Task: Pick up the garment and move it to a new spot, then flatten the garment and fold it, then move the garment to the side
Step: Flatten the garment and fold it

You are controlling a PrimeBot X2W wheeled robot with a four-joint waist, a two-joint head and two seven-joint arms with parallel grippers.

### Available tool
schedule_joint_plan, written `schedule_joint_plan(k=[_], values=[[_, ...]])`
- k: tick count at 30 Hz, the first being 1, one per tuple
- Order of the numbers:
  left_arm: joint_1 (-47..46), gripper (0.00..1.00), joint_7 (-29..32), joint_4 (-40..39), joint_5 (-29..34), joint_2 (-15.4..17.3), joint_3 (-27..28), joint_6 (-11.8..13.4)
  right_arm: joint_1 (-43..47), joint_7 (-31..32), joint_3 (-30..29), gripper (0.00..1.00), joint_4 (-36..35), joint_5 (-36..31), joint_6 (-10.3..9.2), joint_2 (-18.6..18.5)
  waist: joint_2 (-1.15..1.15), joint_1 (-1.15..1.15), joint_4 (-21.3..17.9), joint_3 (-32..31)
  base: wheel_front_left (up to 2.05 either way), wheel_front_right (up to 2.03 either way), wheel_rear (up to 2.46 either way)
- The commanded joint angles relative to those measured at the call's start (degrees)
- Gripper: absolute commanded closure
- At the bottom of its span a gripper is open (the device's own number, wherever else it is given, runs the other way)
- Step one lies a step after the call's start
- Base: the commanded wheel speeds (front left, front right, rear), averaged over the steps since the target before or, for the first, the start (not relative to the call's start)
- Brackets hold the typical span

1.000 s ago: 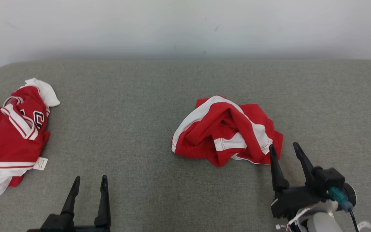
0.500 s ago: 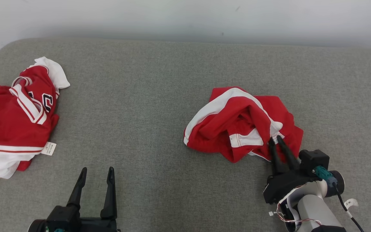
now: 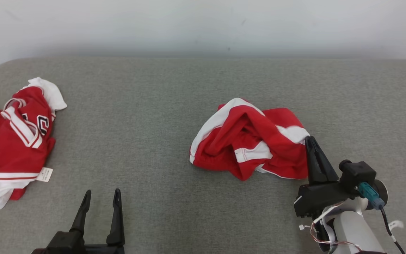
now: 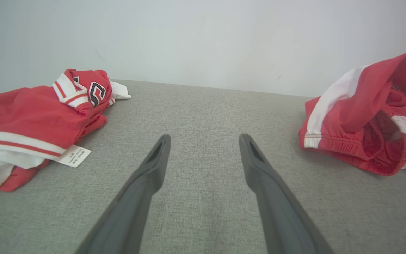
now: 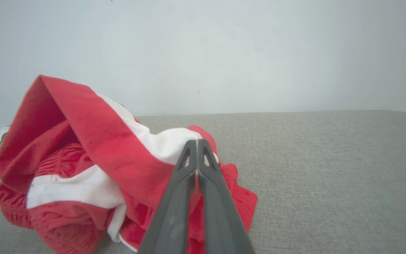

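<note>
Now your right pincer (image 3: pixel 308 139) is clenched on the garment (image 3: pixel 248 141), gripping a white patch at its right edge. A second ago those fingers stood apart just beside the heap's near right corner. Half a second ago they were closing into the cloth there. The right wrist view shows the two fingers (image 5: pixel 174 197) pressed together with red and white fabric (image 5: pixel 93 151) pinched at the tips (image 5: pixel 196 141). The cloth on that side is drawn up towards the grip, where earlier it lay lower and looser. Your left pincer (image 3: pixel 103 192) is unchanged: released, fingers apart, low over bare counter (image 3: pixel 160 106) at the near left and grasping nothing, as the left wrist view (image 4: pixel 205 137) shows.

The garment lies crumpled right of the counter's centre, well apart from the jersey (image 3: pixel 9 141) at the far left. Its long axis runs left to right across the counter, the right end at the grip. A white stripe (image 3: pixel 213 125) slants from the near left edge up to the far peak. In the left wrist view a gathered band (image 4: pixel 333 146) runs along the garment's (image 4: pixel 361 106) near side.
</note>
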Motion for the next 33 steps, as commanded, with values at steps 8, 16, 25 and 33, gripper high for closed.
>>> schedule_joint_plan(k=[8,16,25,33], values=[[2.07,0.00,-0.13,0.29,-0.70,-0.06,0.37,-0.25,8.24,-0.08,-0.15,1.00,-12.12,-0.74,-0.13,-0.27,-0.01,0.00,-4.02,-2.15,0.00,0.00,0.00],[2.02,0.00,-0.14,0.49,-0.33,-0.05,-0.40,-0.70,21.65,-0.09,-3.03,1.00,-20.26,-1.58,-0.13,-1.50,-0.01,0.00,-5.78,-3.18,0.00,0.00,0.00],[3.24,0.00,-0.14,1.22,-0.02,-0.06,-0.86,-1.39,26.24,-0.10,-5.59,0.00,-17.73,-0.05,-0.13,-1.50,-0.01,0.00,-7.27,-4.04,0.00,0.00,0.00],[4.23,0.00,-0.14,2.72,-0.67,-0.06,-2.12,-1.94,26.93,-0.09,-5.55,0.00,-22.39,0.75,-0.13,-0.88,-0.01,0.00,-7.00,-5.99,0.00,0.00,0.00]])
